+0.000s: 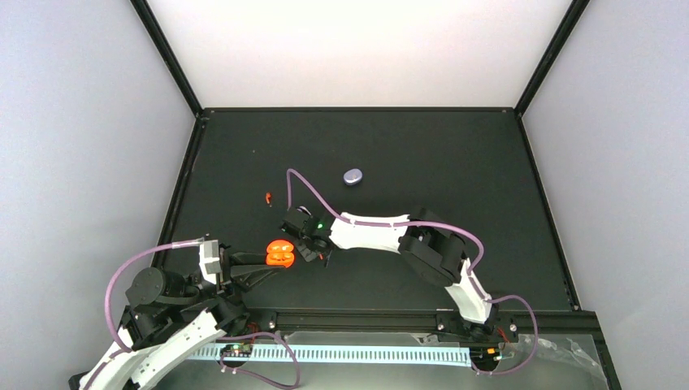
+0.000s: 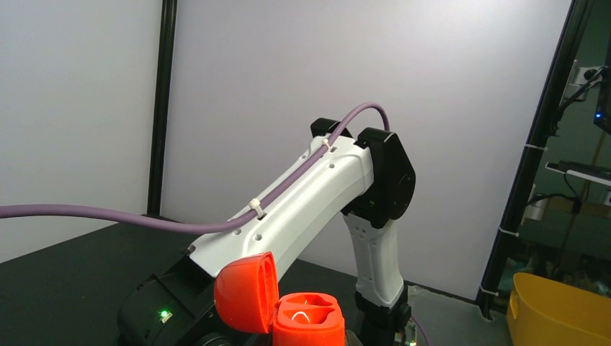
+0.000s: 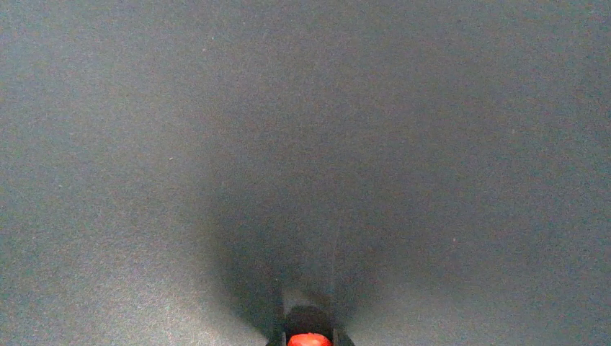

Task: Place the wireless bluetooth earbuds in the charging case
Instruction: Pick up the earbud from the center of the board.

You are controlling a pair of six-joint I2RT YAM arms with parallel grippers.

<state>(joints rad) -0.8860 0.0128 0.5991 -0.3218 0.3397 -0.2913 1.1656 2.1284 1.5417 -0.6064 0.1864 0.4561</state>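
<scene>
- Clamping tight on the open red-orange pebble-shaped plastic charging case (image 1: 280, 253) with the left gripper (image 1: 268, 260), close to the table's near-left edge.
- Pinching a tiny red-orange bud (image 3: 308, 339) between the narrowed fingers of the right gripper (image 1: 319, 253), just right of that case.
- Lying loose farther back: a second red-orange hooked earbud (image 1: 268, 197), and a closed lavender oval case (image 1: 353, 176) beyond, rightward.
- Stretching wide toward the far and right rims: the black tabletop (image 1: 455, 162).
</scene>
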